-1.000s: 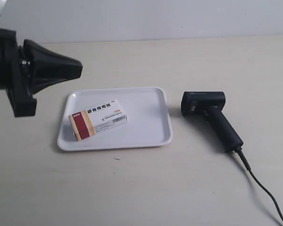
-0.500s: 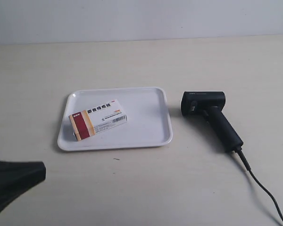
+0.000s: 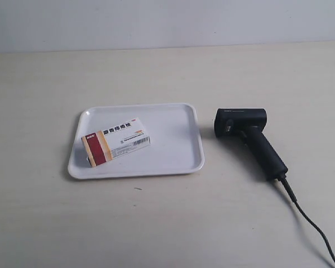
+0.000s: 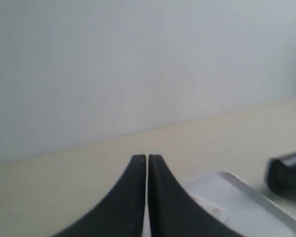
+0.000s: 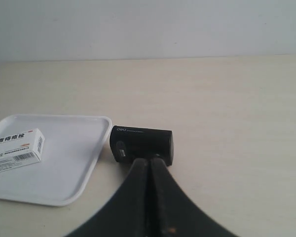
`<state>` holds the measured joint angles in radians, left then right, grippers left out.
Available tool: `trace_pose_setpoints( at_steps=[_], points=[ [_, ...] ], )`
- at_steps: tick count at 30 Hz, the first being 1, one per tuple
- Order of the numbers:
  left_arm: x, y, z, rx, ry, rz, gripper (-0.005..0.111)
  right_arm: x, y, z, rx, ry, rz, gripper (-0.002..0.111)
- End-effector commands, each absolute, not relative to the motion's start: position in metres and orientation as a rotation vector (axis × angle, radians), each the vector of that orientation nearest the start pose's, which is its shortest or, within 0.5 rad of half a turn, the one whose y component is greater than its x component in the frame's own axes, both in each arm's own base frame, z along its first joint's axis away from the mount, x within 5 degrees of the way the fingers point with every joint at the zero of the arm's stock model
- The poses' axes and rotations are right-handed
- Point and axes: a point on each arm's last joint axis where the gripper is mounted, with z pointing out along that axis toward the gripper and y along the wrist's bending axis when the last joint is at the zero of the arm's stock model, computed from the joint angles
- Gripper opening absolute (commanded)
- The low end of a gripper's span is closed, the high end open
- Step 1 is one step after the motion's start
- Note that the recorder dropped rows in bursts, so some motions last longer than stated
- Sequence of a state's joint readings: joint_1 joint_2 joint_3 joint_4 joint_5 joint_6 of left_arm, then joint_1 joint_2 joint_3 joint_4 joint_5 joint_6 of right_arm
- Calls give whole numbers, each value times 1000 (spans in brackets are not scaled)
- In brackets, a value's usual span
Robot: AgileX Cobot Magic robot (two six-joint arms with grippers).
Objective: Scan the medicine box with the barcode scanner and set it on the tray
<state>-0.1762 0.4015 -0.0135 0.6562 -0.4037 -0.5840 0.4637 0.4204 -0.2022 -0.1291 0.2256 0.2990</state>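
The medicine box (image 3: 116, 141) lies flat in the left half of the white tray (image 3: 173, 159), its red and tan end toward the tray's left rim. To the tray's right, the black barcode scanner (image 3: 248, 137) lies on the table with its cable trailing toward the near right corner. No arm shows in the exterior view. My left gripper (image 4: 147, 158) is shut and empty, held above the table with the tray (image 4: 246, 210) beyond it. My right gripper (image 5: 149, 162) is also shut and empty, its tips well short of the scanner head (image 5: 142, 144); the box (image 5: 16, 150) sits in the tray (image 5: 84, 148).
The beige table (image 3: 167, 223) runs back to a pale wall (image 3: 167, 22). The scanner cable (image 3: 312, 229) curves across the table's near right part.
The arm at the exterior view's left dropped from the upper left to the lower left corner, then left the view entirely. Box, tray and scanner have not moved.
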Motion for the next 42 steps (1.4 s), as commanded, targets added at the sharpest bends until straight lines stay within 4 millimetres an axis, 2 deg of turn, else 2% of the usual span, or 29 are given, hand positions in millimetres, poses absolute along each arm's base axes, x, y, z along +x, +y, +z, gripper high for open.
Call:
trace_pose_setpoints(
  at_steps=[1,5,10,13,22,42],
  points=[
    [71,-16,221,195,1447,-105,4,85,40,230,-264,1924,398,0],
    [61,-7,216,119,1476,-49,4,85,40,231,-264,1921,399,0],
    [55,-1,192,53,1721,-17,4,85,40,231,-264,1921,399,0],
    [54,1,185,45,1790,-4,4,85,40,231,-264,1921,399,0],
    [54,-1,185,102,1797,22,4,85,40,231,-264,1921,399,0],
    [54,-1,185,98,1797,14,4,85,40,231,-264,1921,399,0]
  ],
)
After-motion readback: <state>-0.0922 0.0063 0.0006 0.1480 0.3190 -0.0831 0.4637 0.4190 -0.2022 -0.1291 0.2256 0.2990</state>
